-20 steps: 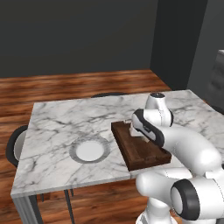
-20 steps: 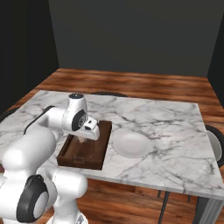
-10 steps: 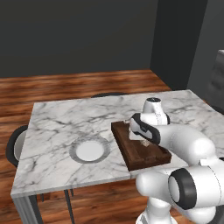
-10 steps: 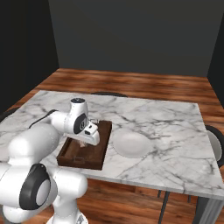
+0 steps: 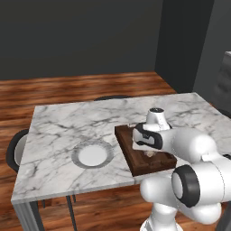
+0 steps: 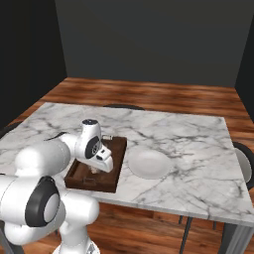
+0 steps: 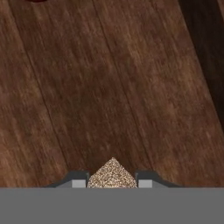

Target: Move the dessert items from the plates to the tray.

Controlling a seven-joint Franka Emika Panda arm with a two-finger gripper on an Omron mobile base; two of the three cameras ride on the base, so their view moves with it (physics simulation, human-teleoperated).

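The dark wooden tray [image 5: 131, 158] lies on the marble table, and my gripper [image 5: 150, 152] reaches down into it. In the hand view the gripper [image 7: 112, 181] is shut on a tan speckled cookie-like dessert piece [image 7: 112, 174], just above the tray floor [image 7: 109, 87]. A dark red sliver [image 7: 37, 1] shows at that view's top edge. From the right base view the gripper [image 6: 95, 168] is low over the tray [image 6: 115, 163]. An empty plate [image 5: 92, 155] lies left of the tray in the left base view. An empty plate [image 6: 147, 162] lies right of it in the right base view.
The marble table [image 5: 67, 122] ends close to my base. Dark chairs stand at its left end [image 5: 16, 149] and far side [image 5: 113, 97]; another chair [image 6: 242, 158] is at the right end.
My hand has come down from above the tray into it, still holding the tan piece. The plates and the tray have stayed put.
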